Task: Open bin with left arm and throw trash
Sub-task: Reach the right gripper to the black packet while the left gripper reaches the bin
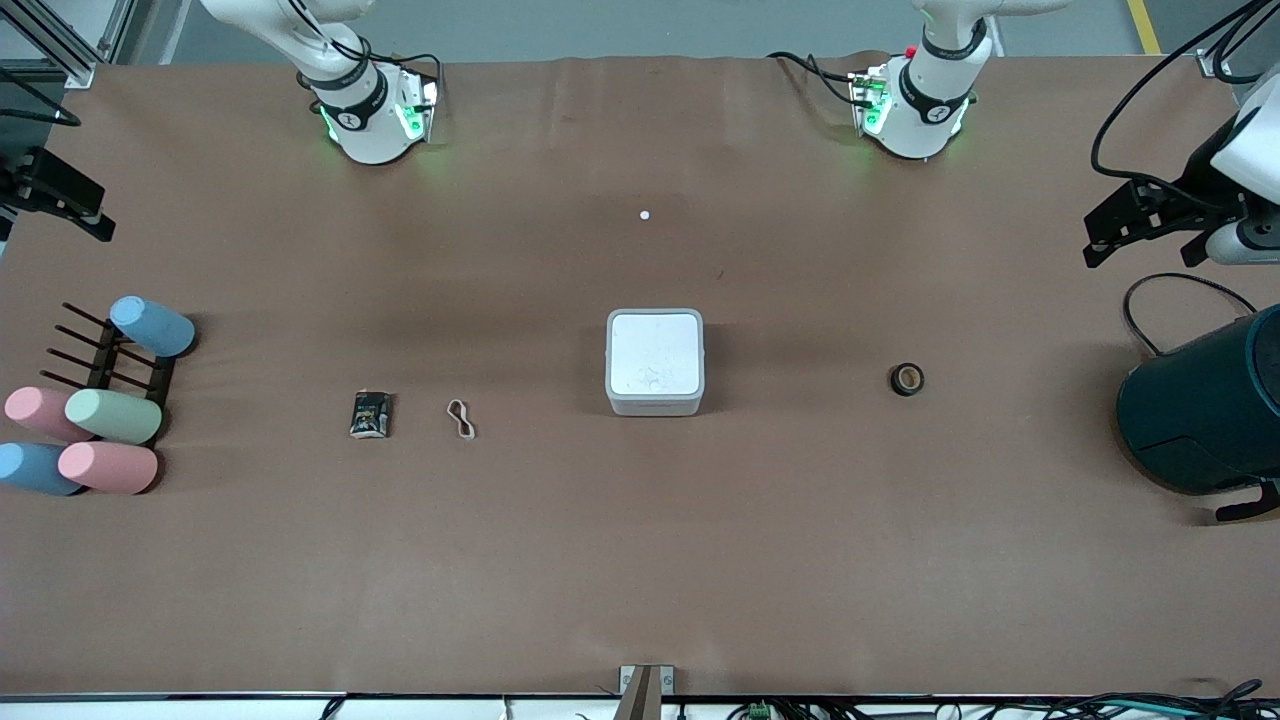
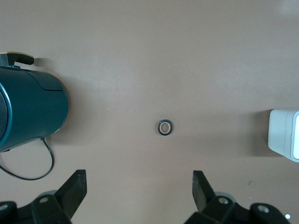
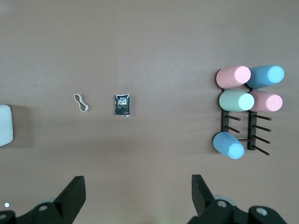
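Observation:
The white bin (image 1: 655,360) sits mid-table with its lid shut flat; its edge also shows in the left wrist view (image 2: 285,140) and the right wrist view (image 3: 4,123). The black foil packet (image 1: 370,414) (image 3: 122,105) and the beige rubber band (image 1: 461,419) (image 3: 81,103) lie beside the bin toward the right arm's end. The black tape ring (image 1: 907,379) (image 2: 164,127) lies toward the left arm's end. My left gripper (image 2: 138,179) is open and empty, high over the table by the tape ring. My right gripper (image 3: 138,184) is open and empty, high over the table by the packet. Both grippers show in the front view.
A dark teal drum (image 1: 1200,400) (image 2: 28,112) with a cable stands at the left arm's end. Several pastel cylinders on a black rack (image 1: 100,420) (image 3: 247,93) lie at the right arm's end. My black grippers reach in at both ends. A white speck (image 1: 644,215) lies between the bases.

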Available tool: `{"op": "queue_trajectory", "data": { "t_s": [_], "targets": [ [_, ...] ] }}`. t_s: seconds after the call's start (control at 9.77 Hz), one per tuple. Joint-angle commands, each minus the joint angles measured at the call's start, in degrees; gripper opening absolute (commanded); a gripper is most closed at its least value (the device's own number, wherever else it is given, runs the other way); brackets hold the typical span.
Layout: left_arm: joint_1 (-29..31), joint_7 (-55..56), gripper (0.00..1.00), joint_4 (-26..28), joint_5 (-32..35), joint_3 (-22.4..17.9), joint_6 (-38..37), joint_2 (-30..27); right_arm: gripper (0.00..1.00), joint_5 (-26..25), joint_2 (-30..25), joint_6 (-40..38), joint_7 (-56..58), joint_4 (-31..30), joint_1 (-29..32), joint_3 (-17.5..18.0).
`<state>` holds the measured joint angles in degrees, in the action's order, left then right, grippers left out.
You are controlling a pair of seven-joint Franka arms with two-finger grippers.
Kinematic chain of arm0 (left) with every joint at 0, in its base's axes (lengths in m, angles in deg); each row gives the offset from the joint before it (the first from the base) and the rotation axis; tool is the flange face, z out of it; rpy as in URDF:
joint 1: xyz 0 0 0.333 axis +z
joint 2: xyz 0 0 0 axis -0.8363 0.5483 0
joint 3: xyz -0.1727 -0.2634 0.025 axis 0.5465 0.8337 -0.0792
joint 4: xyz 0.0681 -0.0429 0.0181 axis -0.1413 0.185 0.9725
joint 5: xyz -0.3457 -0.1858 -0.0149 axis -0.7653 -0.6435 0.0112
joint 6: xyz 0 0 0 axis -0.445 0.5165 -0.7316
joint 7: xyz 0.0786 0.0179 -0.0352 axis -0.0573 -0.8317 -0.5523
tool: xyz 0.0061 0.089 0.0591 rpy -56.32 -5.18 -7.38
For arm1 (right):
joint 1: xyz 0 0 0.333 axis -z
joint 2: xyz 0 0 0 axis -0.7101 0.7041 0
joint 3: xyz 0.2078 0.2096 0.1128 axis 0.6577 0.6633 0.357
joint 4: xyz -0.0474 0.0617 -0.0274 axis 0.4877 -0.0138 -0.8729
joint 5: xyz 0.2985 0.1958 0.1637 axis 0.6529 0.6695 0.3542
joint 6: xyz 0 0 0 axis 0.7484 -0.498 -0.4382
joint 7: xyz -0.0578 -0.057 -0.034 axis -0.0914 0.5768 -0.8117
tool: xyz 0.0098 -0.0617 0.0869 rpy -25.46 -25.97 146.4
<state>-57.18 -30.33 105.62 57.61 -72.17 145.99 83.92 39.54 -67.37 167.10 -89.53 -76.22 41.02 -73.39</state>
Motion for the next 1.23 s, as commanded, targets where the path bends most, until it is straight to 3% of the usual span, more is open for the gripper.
{"op": "queue_trajectory", "data": {
  "t_s": [0.0, 0.2, 0.31, 0.41, 0.51, 0.61, 0.72, 0.92, 1.13],
  "targets": [
    [-0.2, 0.4, 1.00, -1.5, 0.0, 0.0, -0.3, 0.9, 1.00, -0.1, -0.2, 0.5, 0.6, -1.3, -0.3, -0.2],
    [-0.9, 0.4, 1.00, -1.1, -0.5, 0.3, -0.6, 1.6, 1.00, 0.4, 0.0, 0.2, 0.5, -1.7, -0.3, -0.2],
    [-1.8, 0.7, 1.00, 0.2, -0.8, 2.6, -6.2, 1.5, 1.00, 0.6, 0.1, 0.8, 0.5, -3.4, -0.3, -0.2],
    [-2.7, 0.8, 0.96, 0.7, -1.0, 5.6, -6.3, 2.7, 1.00, 1.0, 0.3, 3.3, 0.5, -6.2, -0.6, -0.1],
    [-3.3, 0.9, 0.52, 0.2, -3.2, 9.6, -5.3, 6.9, 1.00, 2.5, 0.9, 9.5, 0.5, -11.4, -1.3, -0.1],
    [-4.7, 1.7, 0.24, -0.2, -3.9, 13.2, -1.9, 11.9, 1.00, 2.6, 2.9, 17.4, 0.5, -16.2, -2.4, -0.1],
    [-7.7, 3.5, 0.13, -1.0, -3.6, 14.4, 4.6, 17.2, 1.00, 2.7, 7.6, 22.9, 0.4, -18.0, -3.2, -0.1],
    [-15.9, 6.1, 0.00, -3.0, -2.8, 14.0, 19.7, 28.0, 1.00, 8.1, 17.1, 28.4, 0.5, -18.0, -3.3, 0.0],
    [-20.6, 14.7, 0.00, -3.6, 2.8, 13.9, 32.6, 34.9, 1.00, 8.5, 23.9, 32.9, 0.7, -19.1, -4.2, 0.1]
  ]
}}
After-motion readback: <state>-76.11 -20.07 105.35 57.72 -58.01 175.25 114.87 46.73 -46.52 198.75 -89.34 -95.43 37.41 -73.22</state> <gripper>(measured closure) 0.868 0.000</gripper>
